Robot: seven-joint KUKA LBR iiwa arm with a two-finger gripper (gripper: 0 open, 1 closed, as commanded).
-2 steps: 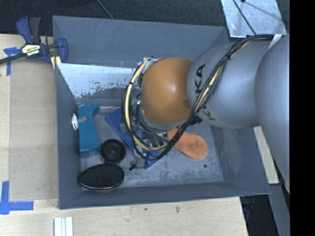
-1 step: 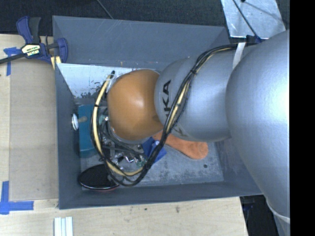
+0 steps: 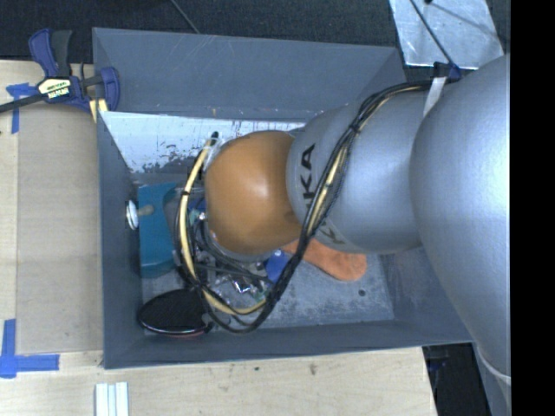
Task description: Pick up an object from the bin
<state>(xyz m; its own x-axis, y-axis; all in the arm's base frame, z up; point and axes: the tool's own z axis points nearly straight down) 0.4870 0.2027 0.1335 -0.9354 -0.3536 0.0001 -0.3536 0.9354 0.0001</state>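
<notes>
My gripper (image 3: 224,277) is low in the left half of the bin, mostly hidden under the arm's orange dome and its cables. Just to its left lies a teal box-shaped thing (image 3: 156,229) with a small silver cap on its left side. Below and to the left of the gripper, in the bin's front left corner, a flat black oval thing (image 3: 173,313) with a thin red rim lies on the floor. A small blue piece (image 3: 276,267) peeks out right beside the gripper on its right.
An orange, soft-looking thing (image 3: 340,264) lies on the bin floor right of the gripper, partly under the arm. The arm covers most of the bin's right half. The back wall slopes up behind the dome.
</notes>
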